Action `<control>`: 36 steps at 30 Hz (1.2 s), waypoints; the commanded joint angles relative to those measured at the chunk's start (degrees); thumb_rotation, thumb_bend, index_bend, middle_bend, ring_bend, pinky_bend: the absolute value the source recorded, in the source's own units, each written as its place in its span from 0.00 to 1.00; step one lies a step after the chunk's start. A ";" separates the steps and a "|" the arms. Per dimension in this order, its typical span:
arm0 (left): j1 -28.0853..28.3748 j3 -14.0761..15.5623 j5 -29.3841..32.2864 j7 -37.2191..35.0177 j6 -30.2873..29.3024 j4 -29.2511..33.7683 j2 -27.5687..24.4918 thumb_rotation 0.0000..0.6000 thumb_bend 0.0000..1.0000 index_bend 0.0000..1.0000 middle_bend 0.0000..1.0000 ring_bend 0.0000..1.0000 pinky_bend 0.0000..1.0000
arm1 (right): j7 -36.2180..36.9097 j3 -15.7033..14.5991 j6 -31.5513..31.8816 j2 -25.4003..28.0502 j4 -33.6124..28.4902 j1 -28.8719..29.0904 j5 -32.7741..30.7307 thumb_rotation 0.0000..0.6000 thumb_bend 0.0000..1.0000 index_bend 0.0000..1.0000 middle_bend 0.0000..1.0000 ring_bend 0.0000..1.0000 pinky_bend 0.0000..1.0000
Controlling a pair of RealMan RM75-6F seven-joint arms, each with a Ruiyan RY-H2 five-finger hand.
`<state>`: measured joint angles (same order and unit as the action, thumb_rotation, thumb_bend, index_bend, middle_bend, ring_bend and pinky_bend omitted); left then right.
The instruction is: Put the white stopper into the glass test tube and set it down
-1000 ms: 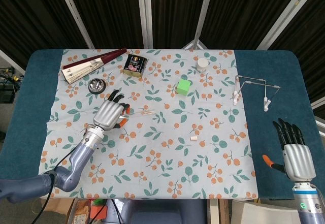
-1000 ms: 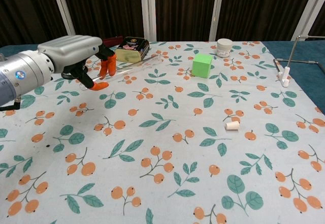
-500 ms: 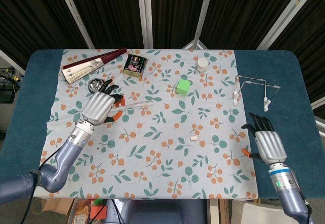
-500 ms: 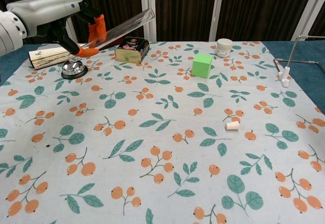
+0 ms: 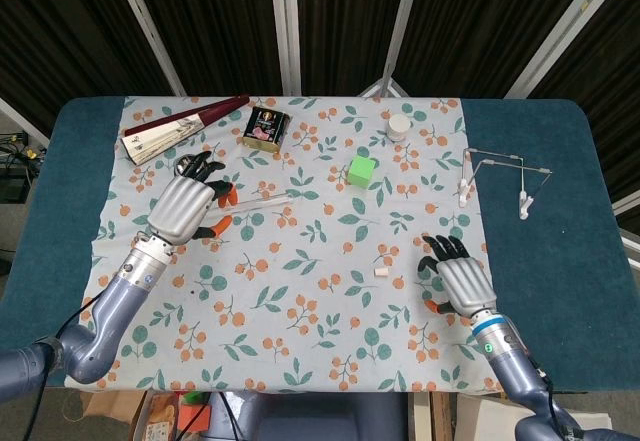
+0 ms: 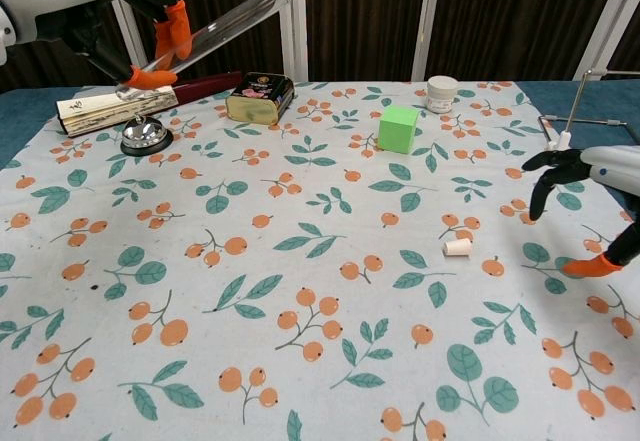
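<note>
My left hand (image 5: 188, 207) (image 6: 95, 1) holds the glass test tube (image 5: 255, 202) (image 6: 208, 31) up off the table, pinched between orange-tipped fingers, with the tube's free end pointing to the right. The white stopper (image 5: 381, 273) (image 6: 457, 248) lies on its side on the floral cloth right of centre. My right hand (image 5: 460, 279) (image 6: 580, 176) hovers open just right of the stopper, fingers spread, apart from it.
A green cube (image 5: 362, 170) (image 6: 398, 128), a dark tin (image 5: 264, 127) (image 6: 259, 97), a white jar (image 5: 399, 126) (image 6: 441, 92), a metal bell (image 6: 144, 136) and a folded fan (image 5: 182, 128) (image 6: 125, 105) lie at the back. A wire rack (image 5: 496, 178) (image 6: 568, 131) stands at the right.
My left hand has lifted the test tube higher and a little back. My right hand has come in from the near right edge to beside the stopper.
</note>
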<state>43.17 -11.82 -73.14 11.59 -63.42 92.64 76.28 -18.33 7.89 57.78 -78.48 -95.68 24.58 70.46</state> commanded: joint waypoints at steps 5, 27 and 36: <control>-0.49 -0.40 -0.34 -0.21 -0.06 2.00 -2.19 1.00 0.56 0.61 0.67 0.18 0.07 | -1.46 0.58 -0.68 -6.12 4.44 2.99 -1.23 1.00 0.23 0.42 0.12 0.00 0.00; -0.31 -1.11 -0.92 -1.18 0.98 3.08 -4.20 1.00 0.56 0.61 0.67 0.18 0.07 | -4.74 2.49 -2.19 -14.44 13.10 8.39 -7.54 1.00 0.30 0.49 0.14 0.00 0.00; -0.19 -1.23 -0.81 -1.48 1.30 2.49 -4.09 1.00 0.56 0.61 0.67 0.18 0.07 | -4.44 2.55 -2.21 -16.02 15.50 9.16 -9.03 1.00 0.31 0.51 0.15 0.00 0.00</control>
<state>42.98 -13.05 -73.95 10.12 -62.13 95.14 72.17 -22.81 10.43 55.59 -94.40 -80.30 33.65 61.50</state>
